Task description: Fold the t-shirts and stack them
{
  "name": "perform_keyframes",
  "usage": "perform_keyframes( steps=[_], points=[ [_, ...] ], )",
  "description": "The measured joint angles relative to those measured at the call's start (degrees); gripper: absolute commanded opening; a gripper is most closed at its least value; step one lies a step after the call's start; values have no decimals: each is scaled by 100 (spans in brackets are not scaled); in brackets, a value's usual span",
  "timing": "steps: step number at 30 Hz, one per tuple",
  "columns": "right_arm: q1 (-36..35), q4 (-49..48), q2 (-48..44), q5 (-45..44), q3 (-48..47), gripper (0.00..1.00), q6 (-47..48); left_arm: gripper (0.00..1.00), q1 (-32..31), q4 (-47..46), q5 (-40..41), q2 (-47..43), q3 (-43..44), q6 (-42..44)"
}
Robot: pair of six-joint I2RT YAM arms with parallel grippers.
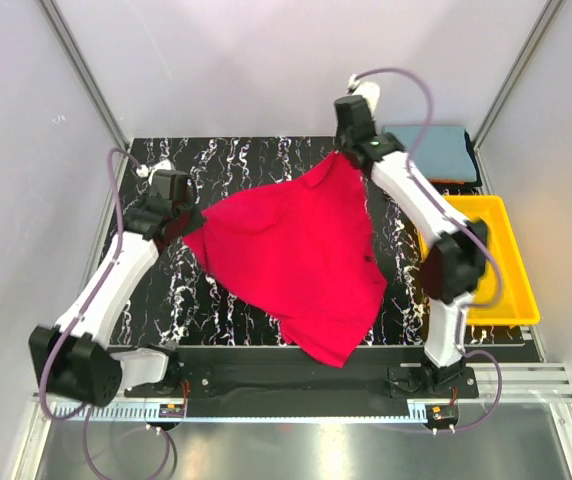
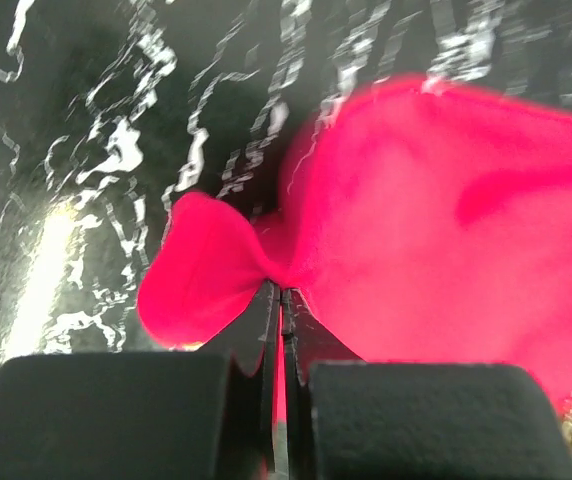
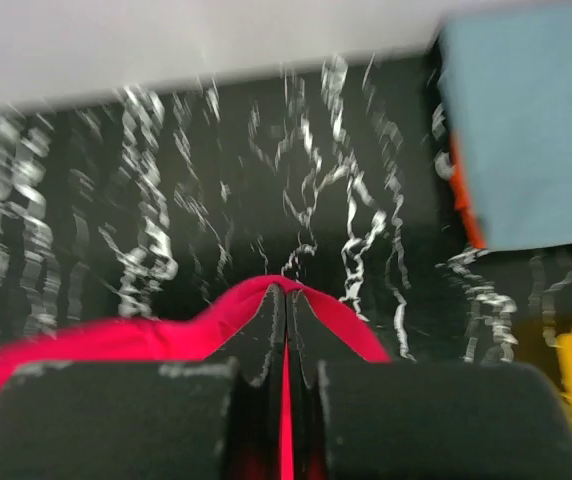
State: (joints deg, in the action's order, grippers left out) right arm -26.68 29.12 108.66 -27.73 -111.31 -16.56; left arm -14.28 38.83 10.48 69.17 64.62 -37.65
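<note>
On the left, the left claw (image 1: 181, 225) is clenched on one corner of the red shirt (image 1: 296, 250). Its wrist view shows the two fingers pinched tight, with a flap of red cloth poking out past the tips.

In the middle, the red shirt hangs between the two arms like a big, wonky triangle. It is up off the black tabletop (image 1: 226, 160) at both held ends, and its low end droops down toward the near edge. It is open, not folded.

Further right and farther back, the right claw (image 1: 351, 150) is clenched on another corner of the red shirt. The wrist pictures are blurry, so it is hard to say which part of the shirt each claw has, maybe the shoulders or the hem.

At the far right corner lies a folded blue shirt (image 1: 431, 150), with a thin orange shirt (image 3: 469, 215) peeking out under it. Nearer is a yellow tray (image 1: 511, 270).

The step looks like spreading the red shirt out for folding. Next, both arms would need to lower it flat on the tabletop, pulling gently apart so it lies smooth.
</note>
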Motion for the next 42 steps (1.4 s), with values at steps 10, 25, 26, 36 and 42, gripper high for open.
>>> perform_keyframes(
  steps=[10,25,26,36,42],
  points=[
    [280,-160,3692,1478,-3008,0,605,0,879,-643,-614,1705,-199,-319],
    [291,-2564,4061,1635,-3807,21,1331,0,1069,-1095,-734,1908,-339,-487],
    [293,-2695,4103,1620,-3842,41,1305,0,1082,-1115,-737,1947,-341,-492],
    [313,-1845,3958,905,-3534,75,743,3,1110,-1200,-758,2616,-168,-479],
    [334,-87,1707,723,-590,68,-1145,51,1163,-1180,-636,2610,-52,-398]
  ],
)
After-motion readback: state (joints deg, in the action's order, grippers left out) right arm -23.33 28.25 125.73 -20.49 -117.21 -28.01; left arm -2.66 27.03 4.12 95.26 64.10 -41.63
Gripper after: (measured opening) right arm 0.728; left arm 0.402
